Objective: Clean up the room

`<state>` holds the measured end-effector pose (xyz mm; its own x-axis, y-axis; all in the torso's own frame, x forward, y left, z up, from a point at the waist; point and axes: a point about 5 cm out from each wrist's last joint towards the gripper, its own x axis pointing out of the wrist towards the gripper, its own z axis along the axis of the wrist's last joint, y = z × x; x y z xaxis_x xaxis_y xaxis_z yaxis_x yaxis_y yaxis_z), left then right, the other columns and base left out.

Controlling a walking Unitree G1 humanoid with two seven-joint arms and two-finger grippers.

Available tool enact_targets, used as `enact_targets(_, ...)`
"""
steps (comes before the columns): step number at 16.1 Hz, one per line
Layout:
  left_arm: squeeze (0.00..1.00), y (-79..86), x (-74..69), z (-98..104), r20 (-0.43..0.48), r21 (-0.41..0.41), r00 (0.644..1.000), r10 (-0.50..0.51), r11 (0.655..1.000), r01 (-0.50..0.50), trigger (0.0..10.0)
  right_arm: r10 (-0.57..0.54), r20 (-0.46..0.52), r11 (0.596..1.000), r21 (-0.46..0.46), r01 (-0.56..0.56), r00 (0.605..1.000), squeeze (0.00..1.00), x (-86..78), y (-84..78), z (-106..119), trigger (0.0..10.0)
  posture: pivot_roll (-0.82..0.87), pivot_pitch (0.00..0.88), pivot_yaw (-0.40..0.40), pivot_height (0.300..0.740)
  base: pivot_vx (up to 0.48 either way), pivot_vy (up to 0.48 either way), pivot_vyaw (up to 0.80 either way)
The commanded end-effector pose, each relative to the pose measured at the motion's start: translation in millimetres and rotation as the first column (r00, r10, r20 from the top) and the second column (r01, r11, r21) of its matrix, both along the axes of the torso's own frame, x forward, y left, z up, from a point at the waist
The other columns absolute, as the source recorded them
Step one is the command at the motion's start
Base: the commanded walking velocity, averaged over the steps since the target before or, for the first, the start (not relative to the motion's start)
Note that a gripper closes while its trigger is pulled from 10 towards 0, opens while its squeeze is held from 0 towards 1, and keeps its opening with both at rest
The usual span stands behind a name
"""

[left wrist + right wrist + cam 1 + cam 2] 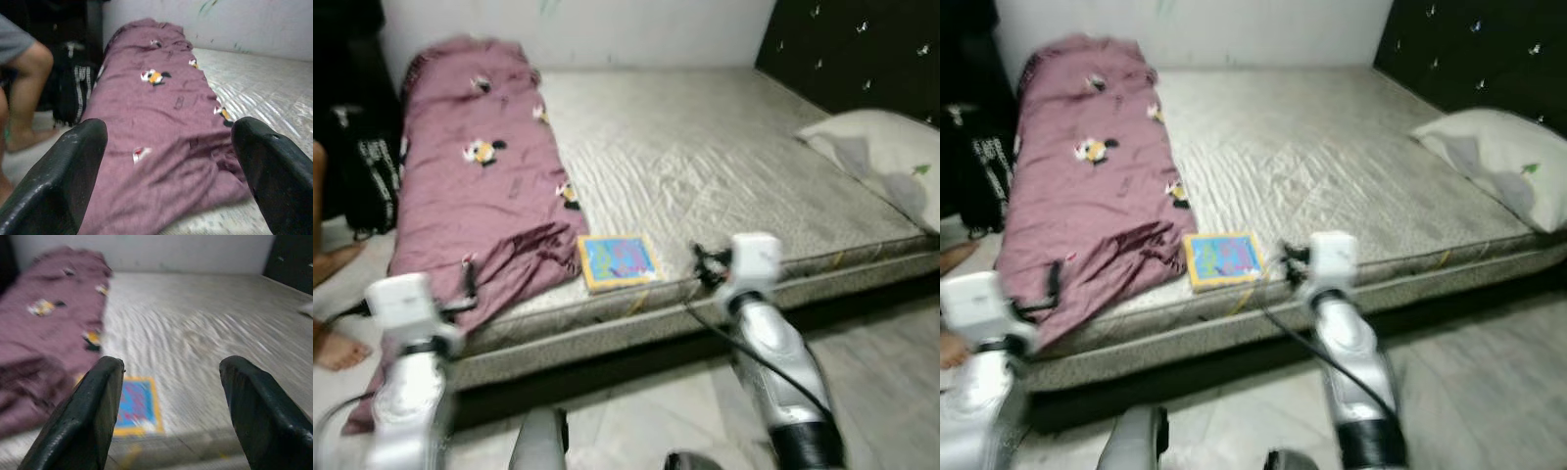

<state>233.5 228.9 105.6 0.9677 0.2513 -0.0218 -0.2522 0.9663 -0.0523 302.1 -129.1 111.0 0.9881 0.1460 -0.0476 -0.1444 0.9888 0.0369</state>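
Two grippers: left gripper [166,171] and right gripper [168,406], fingers spread, empty.
Risk: crumpled maroon blanket [475,186] slipping off near-left mattress edge.

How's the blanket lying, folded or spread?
Neither neatly: the blanket lies bunched in a long strip along the mattress's left side, wrinkled, with its near end spilling over the edge toward the floor.

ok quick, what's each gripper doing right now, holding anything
Left gripper: open, empty, facing the purple blanket.
Right gripper: open, empty, beside the colourful book at the mattress edge.
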Motion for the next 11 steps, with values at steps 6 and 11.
enact_targets(6, 0.00, -17.5, 7.5, -1.0, 0.000, -0.036, 0.999, -0.035, 0.999, 0.035, 10.0, -0.038, 0.000, 0.999, -0.016, 0.038, 0.999, 0.00, -0.1, -15.8, -0.7, 10.0, -0.01, 0.000, -0.081, 0.657, 0.100, 0.000, 0.00)
enact_targets(11, 0.00, -20.3, 9.3, -1.4, 0.000, -0.035, 0.999, -0.046, 0.998, 0.046, 10.0, -0.030, -0.001, 0.999, -0.020, 0.030, 1.000, 0.00, -0.5, -15.9, -1.4, 10.0, -0.01, 0.000, -0.079, 0.657, 0.000, 0.000, 0.00)
